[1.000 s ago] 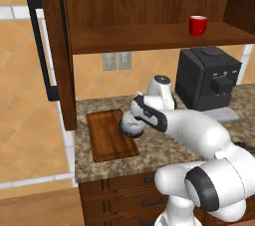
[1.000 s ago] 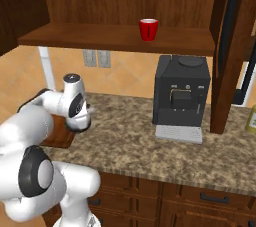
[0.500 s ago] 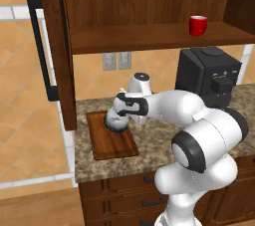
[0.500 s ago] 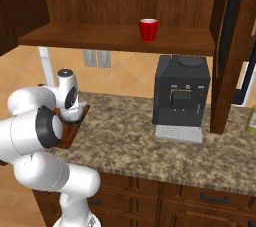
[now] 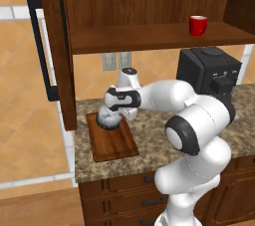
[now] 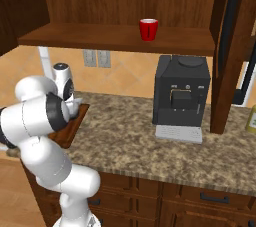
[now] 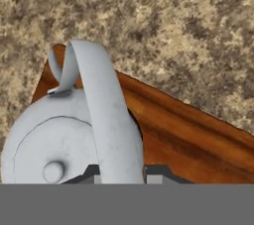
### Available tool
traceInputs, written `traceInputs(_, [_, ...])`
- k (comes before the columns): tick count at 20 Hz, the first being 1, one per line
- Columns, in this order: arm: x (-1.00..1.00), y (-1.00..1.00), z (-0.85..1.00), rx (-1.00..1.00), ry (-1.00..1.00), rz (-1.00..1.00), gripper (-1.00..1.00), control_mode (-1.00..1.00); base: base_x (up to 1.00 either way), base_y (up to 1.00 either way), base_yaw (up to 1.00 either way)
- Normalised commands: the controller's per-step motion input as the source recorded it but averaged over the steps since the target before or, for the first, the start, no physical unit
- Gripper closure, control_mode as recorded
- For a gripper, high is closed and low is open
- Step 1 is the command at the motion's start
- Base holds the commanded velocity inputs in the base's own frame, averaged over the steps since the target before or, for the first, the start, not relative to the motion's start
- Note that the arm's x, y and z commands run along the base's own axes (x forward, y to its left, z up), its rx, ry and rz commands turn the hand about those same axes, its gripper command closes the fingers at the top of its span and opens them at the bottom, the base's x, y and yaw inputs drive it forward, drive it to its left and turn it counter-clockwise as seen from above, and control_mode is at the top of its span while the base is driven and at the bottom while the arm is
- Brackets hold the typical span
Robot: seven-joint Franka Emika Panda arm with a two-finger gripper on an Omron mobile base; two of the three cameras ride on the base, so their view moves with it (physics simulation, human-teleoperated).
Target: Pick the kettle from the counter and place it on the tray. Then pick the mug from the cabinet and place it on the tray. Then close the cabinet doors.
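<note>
Kettle (image 5: pixel 107 118) sits at far end of tray (image 5: pixel 115 146), w/ claw (image 5: pixel 112 115) right on top of it. Hand view: kettle (image 7: pixel 64 135) seen from above, round lid w/ small knob, wide arched handle running up the middle, its end bending down at top left; two dark claw fingertips (image 7: pixel 90 173) sit either side of handle base, nearly closed, pinching it. So claw has hold of kettle by handle. Tray (image 7: pixel 188 135) red-brown wood under it, speckled desk (image 7: pixel 173 30) beyond.

Left base view: tray lies at left end of desk (image 5: pixel 149 130), long side running near-far, near half bare. Mug (image 5: pixel 197 25), red, stands on shelf (image 5: pixel 149 38) inside cabinet (image 5: pixel 139 1), far right, well apart from kettle. Left door (image 5: pixel 57 51) open, swung toward camera, black bar handle (image 5: pixel 42 46) on it. Black coffee machine (image 5: pixel 209 73) on desk right of arm.

Right base view: kettle partly hidden behind arm; right part of tray shows. Mug (image 6: pixel 148 29) on shelf above coffee machine (image 6: pixel 180 96). Right door (image 6: pixel 230 51) open too, this view alone gives it. Two wall sockets (image 6: pixel 97 58) on tiled wall below shelf. Yellowish bottle (image 6: pixel 251 116) at right edge on desk. Drawers (image 6: pixel 200 198) w/ black handles under desk.

No brand, label or writing readable anywhere.
</note>
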Motion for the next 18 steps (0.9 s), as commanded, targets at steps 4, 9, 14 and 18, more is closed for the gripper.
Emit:
traceInputs(4, [0.00,0.17,-0.05,0.00,0.00,0.00,1.00,-1.00,0.00,0.00,0.00])
traceInputs(9, [0.00,0.00,-0.07,0.00,0.00,0.00,1.00,-1.00,0.00,0.00,0.00])
traceInputs(14, [-0.01,0.00,-0.05,0.00,0.00,0.00,1.00,-1.00,0.00,0.00,0.00])
traceInputs(18, [0.00,0.00,-0.09,-0.01,0.03,0.00,-1.00,-1.00,0.00,0.00,0.00])
